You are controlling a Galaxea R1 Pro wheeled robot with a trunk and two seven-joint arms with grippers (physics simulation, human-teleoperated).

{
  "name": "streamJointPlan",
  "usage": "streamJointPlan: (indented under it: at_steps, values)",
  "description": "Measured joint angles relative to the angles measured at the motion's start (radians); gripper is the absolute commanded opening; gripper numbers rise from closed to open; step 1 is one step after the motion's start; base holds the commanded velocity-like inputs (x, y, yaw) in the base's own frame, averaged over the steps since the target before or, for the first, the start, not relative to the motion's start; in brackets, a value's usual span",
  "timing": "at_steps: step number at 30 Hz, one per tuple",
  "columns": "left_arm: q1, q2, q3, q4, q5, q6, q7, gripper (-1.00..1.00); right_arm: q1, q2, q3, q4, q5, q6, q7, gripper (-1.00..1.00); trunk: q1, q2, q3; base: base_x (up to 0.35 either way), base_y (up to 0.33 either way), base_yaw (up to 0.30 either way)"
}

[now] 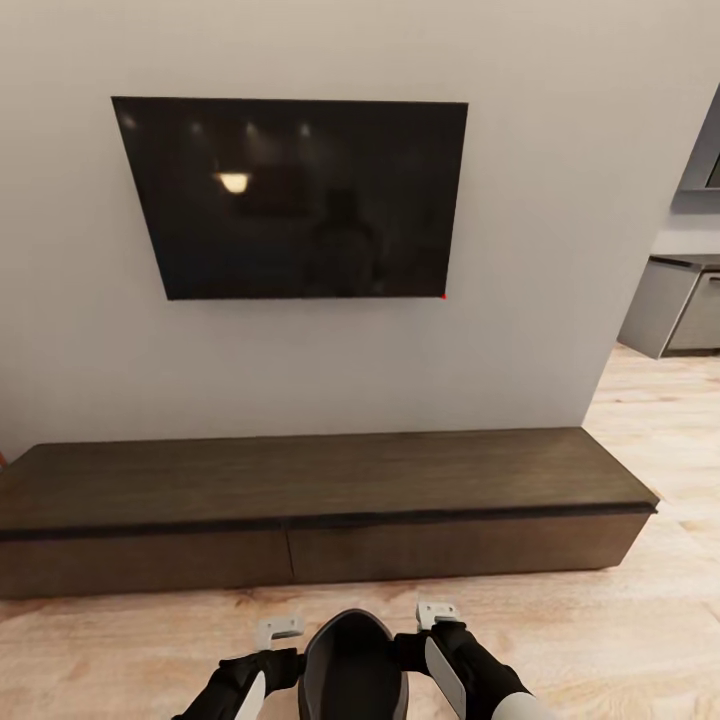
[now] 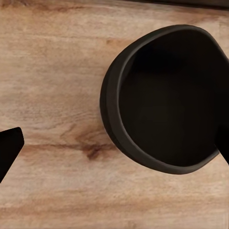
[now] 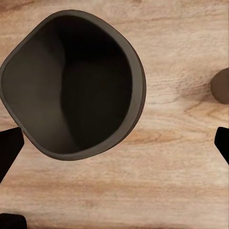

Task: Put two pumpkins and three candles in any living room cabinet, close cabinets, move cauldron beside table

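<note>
The cauldron (image 1: 352, 668), a dark round pot with an empty inside, stands on the wooden floor between my two arms, just in front of the cabinet (image 1: 320, 515). The cabinet is long, low and dark brown, and both drawer fronts are flush and shut. My left gripper (image 2: 117, 148) hangs open above the floor, one fingertip (image 2: 9, 148) off to the side and the other over the cauldron's (image 2: 169, 95) rim. My right gripper (image 3: 114, 145) is open too, beside the cauldron (image 3: 71, 86). A small dull tan-grey round thing (image 3: 220, 86), perhaps a candle, lies at the frame edge. The pumpkins and table are out of view.
A black television (image 1: 300, 195) hangs on the pale wall above the cabinet. Grey kitchen units (image 1: 680, 310) stand at the far right past the wall's corner. Light wooden floor (image 1: 640, 620) runs in front of the cabinet and off to the right.
</note>
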Motion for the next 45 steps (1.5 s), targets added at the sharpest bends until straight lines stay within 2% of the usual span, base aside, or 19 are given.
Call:
streamJointPlan:
  at_steps: [29,37,45]
  values:
    - [0.000,-0.003,-0.002,0.000,-0.002,0.000,0.000,1.00,0.000,0.000,0.004,0.003,0.003,-0.001,0.000,1.00,0.111,-0.203,-0.091,0.000,0.000,0.000]
    - [0.000,-0.026,-0.004,0.002,-0.003,0.001,0.000,1.00,0.000,0.000,0.006,0.003,0.005,-0.043,-0.002,1.00,0.142,-0.259,-0.116,0.000,0.000,0.000]
    - [0.000,-0.027,-0.005,0.003,-0.002,0.002,0.000,1.00,0.000,0.000,0.006,0.003,0.000,-0.046,-0.065,1.00,0.173,-0.315,-0.141,0.000,0.000,0.000]
